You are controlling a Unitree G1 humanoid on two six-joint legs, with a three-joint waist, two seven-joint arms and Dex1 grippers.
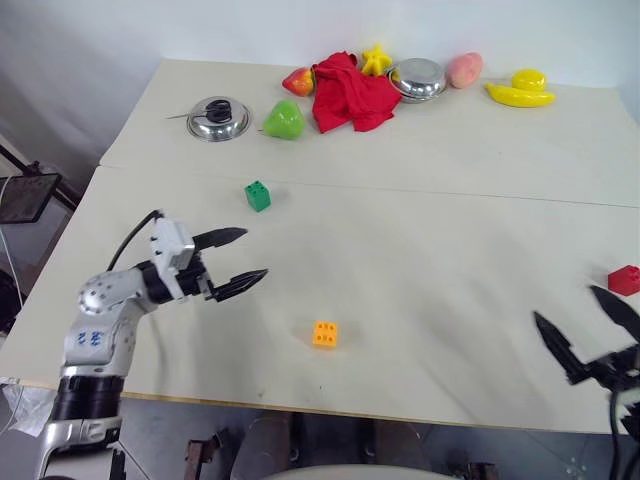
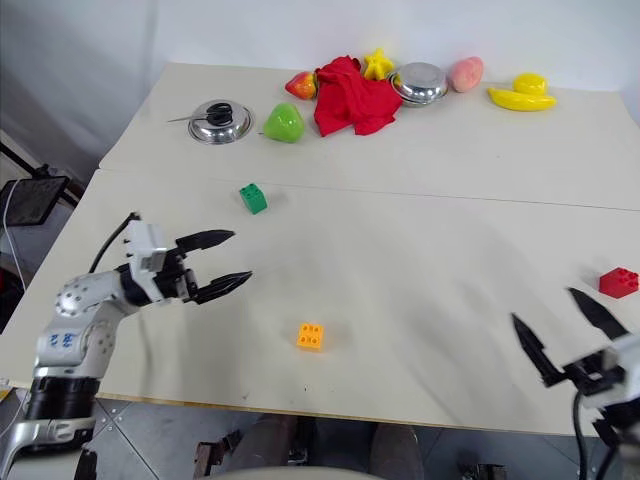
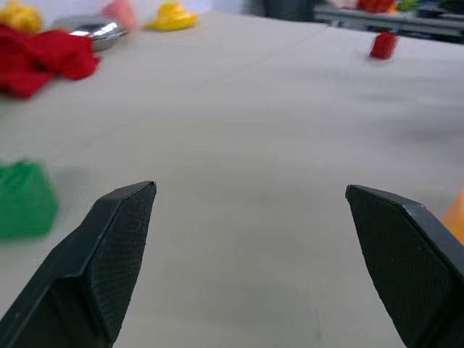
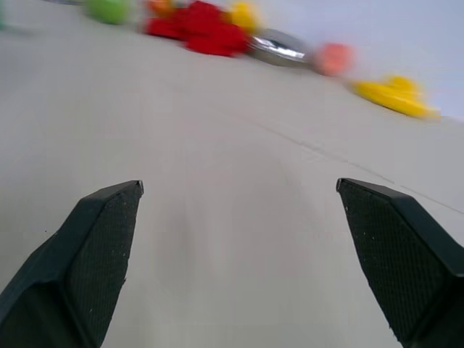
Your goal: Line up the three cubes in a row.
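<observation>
While the broad pale tabletop (image 1: 420, 250) carries all three small studded plastic bricks well apart, both two-fingered black grippers hover with fingers spread, holding nothing: left gripper (image 1: 247, 257) at 9 o'clock, right gripper (image 1: 585, 327) at 4 o'clock. Green brick (image 1: 258, 195) sits at 11 o'clock, red brick (image 1: 625, 280) at 3 o'clock, orange-yellow brick (image 1: 325, 334) at 6 o'clock.

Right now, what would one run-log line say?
left gripper: open, empty | right gripper: open, empty | green cube, orange-yellow cube, red cube: scattered, no row
</observation>
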